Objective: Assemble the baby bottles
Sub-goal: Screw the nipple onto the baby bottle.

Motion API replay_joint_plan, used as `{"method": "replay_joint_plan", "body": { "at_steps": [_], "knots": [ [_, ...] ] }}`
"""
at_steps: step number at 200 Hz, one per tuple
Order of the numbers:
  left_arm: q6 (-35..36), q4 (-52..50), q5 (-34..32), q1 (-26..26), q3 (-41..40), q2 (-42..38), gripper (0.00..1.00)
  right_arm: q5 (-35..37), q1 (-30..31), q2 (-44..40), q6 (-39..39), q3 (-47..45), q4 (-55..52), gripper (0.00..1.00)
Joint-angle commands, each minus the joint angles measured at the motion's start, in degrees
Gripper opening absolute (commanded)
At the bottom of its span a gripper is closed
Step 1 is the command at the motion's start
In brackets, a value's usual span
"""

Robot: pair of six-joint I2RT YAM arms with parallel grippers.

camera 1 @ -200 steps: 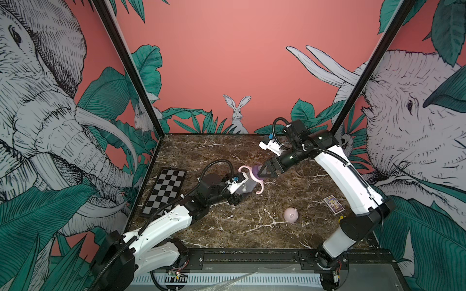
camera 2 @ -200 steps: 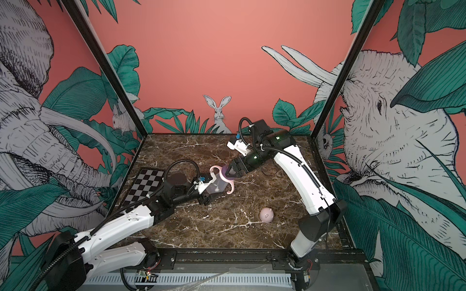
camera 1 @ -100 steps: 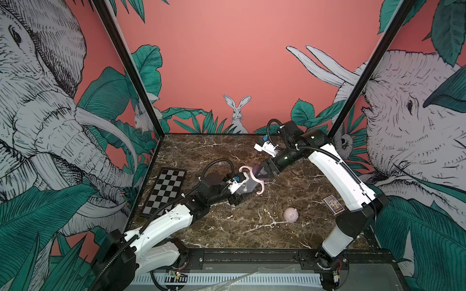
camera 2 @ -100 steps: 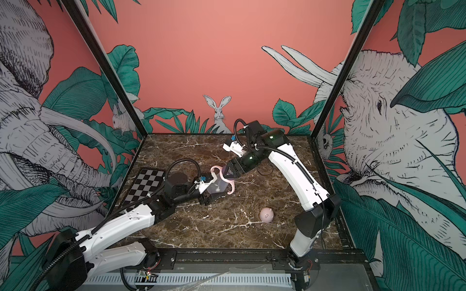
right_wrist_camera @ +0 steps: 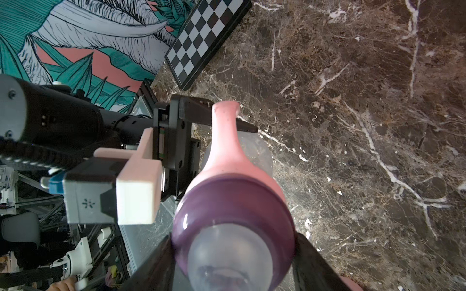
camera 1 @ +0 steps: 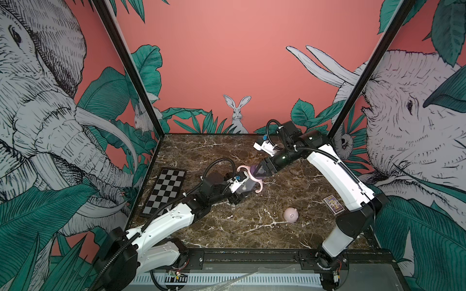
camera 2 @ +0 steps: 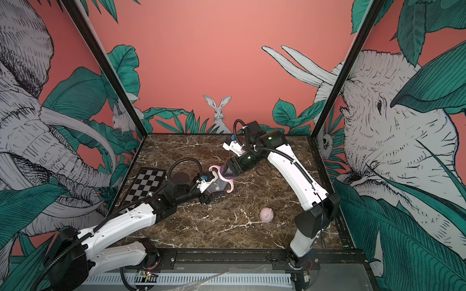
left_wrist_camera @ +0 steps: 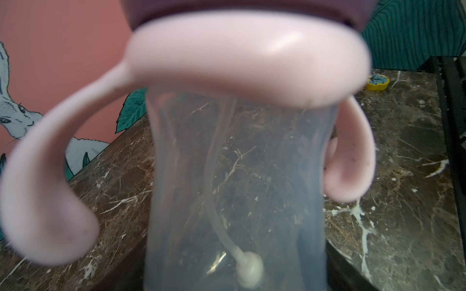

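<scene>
Two arms are meeting over the middle of the surface (camera 1: pixel 227 226) in both top views. Your left fingers (right_wrist_camera: pixel 248 129) are clamping tight on the lower end of the clear bottle body (camera 1: pixel 248 186), holding it tilted with its neck toward the right arm.

The pink two-handled ring (left_wrist_camera: pixel 239 58) is sitting around the neck, one handle pointing toward the back wall and the other toward the front. The purple collar (right_wrist_camera: pixel 234 199) is sitting directly against the ring. The straw (left_wrist_camera: pixel 214 196) is hanging inside the body, its weighted tip near the base.

Your right fingers (right_wrist_camera: pixel 310 259) are standing only as wide apart as the collar, one pressing against each side of it in the right wrist view. The clear nipple (right_wrist_camera: pixel 227 254) is poking out between them.

The pink eared cap (camera 1: pixel 291 215) is lying alone on the surface, well apart from the bottle and nearer the front edge. A checkerboard (camera 1: pixel 165 191) is lying by the left wall. A small printed card (camera 1: pixel 333 204) is lying beside the right arm. A small yellow item (left_wrist_camera: pixel 377 82) is showing in the left wrist view; you cannot tell what it is.
</scene>
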Motion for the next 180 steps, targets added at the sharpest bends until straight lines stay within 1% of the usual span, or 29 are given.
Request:
{"method": "replay_joint_plan", "body": {
  "at_steps": [1, 6, 19, 34, 57, 77, 102, 143, 180],
  "knots": [
    [-0.69, 5.04, -3.18, 0.41, 0.21, -2.9, 0.35, 0.84, 0.42, -0.51, 3.16, -2.74, 1.14, 0.67],
    [-0.64, 5.04, -3.01, 0.35, 0.27, -2.9, 0.35, 0.82, 0.43, -0.51, 3.23, -2.86, 1.36, 0.7],
    [-0.54, 5.04, -2.85, 0.35, -0.04, -3.23, 0.35, 0.32, 0.43, -0.44, 3.21, -2.71, 1.64, 0.71],
    [-0.34, 5.18, -2.5, 0.35, -0.22, -3.59, 0.35, -0.54, 0.42, -0.49, 2.84, -1.81, 1.46, 0.79],
    [-0.07, 4.62, -1.72, 0.38, 0.1, -3.26, 0.35, 1.07, 0.51, -0.34, 2.08, 0.62, 0.22, 0.84],
    [-0.07, 4.61, -1.18, 0.35, 0.12, -2.91, 0.35, 3.1, 0.71, 0.01, 0.84, 2.58, -1.11, 0.85],
    [0.01, 4.62, -0.66, 0.37, 0.46, -2.39, 0.35, 3.54, 0.7, 1.2, -0.29, 5.11, -2.66, 0.86],
    [0.29, 4.09, -0.48, 0.35, 1.13, -2.01, 0.35, 1.23, 0.77, 3.75, -1.45, 8.85, -5.15, 0.86],
    [0.37, 3.91, -0.27, 0.36, 1.43, -1.5, 0.35, 0.47, 1.52, 4.64, -1.99, 9.35, -5.92, 0.87]
  ]
}}
